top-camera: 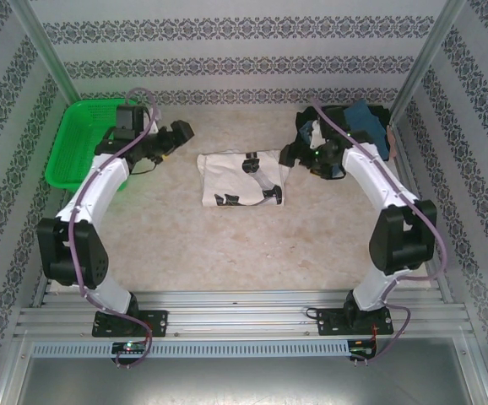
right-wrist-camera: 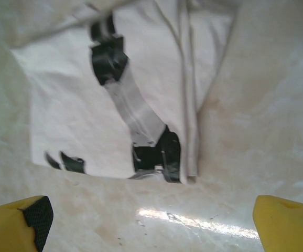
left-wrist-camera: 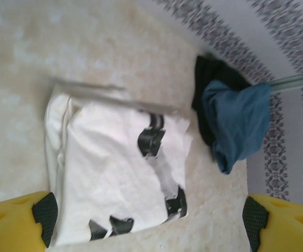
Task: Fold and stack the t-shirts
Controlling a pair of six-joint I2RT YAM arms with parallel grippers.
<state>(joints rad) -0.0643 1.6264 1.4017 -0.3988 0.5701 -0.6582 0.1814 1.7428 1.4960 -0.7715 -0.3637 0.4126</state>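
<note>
White t-shirt (top-camera: 242, 179): folded, flat on counter (top-camera: 227, 245), right of green basket (top-camera: 75, 148).
Left tool (left-wrist-camera: 149, 220): spread, empty, beside basket.
Right tool (right-wrist-camera: 146, 218): spread, empty, far right of basket.
Risk: finger snagging cloth, undoing fold.

White arms (top-camera: 100, 181), black joints (top-camera: 67, 253), purple cables (top-camera: 73, 221)

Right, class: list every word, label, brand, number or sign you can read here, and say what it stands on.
No text can be read.
The white shirt carries only a black robot-arm picture, no letters.
The wallpaper bears an ornamental pattern, not writing.
The green basket, blue shirt and black shirt show no label.
</note>
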